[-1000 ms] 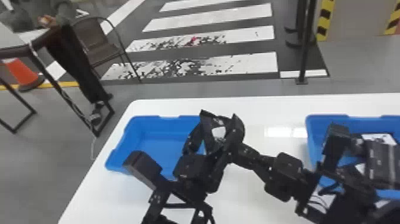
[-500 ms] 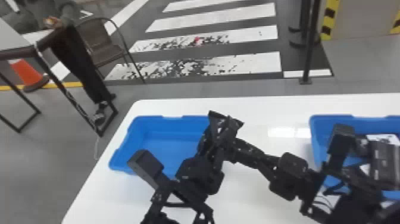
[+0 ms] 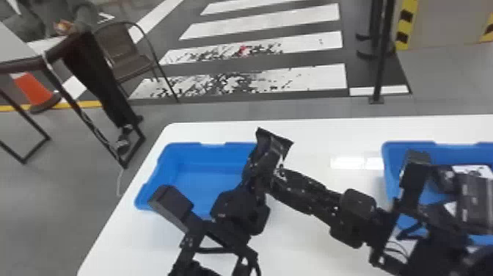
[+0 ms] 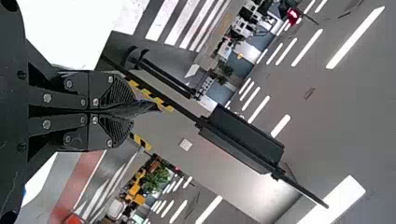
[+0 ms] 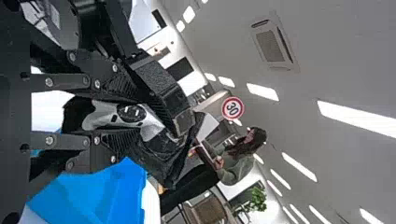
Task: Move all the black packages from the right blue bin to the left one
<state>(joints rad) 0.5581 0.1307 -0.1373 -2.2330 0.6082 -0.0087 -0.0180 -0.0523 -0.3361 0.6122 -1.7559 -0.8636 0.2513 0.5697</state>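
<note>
The two tools meet in the air above the tabletop [image 3: 293,253], just beside the right-hand edge of the left blue bin [image 3: 205,146]. The right tool [image 3: 280,175], its arm coming across from the right, is opening around a black package [image 5: 100,119]; the right wrist view shows the package's pale grey patch between its fingers [image 5: 116,144], with creased black wrapping sticking out past them. The left tool [image 3: 258,163], on the arm that comes up from the bottom edge, has its fingers [image 4: 122,133] nearly together, pinching a thin dark edge of wrapping that pokes out past the tips. The part of the left bin's floor seen in the head view is bare blue. More black packages [image 3: 473,198] lie in the right blue bin [image 3: 411,146], some with white patches, partly hidden behind the right arm [image 3: 352,216]. Between the bins, the right arm's forward part stretches over the white tabletop.
</note>
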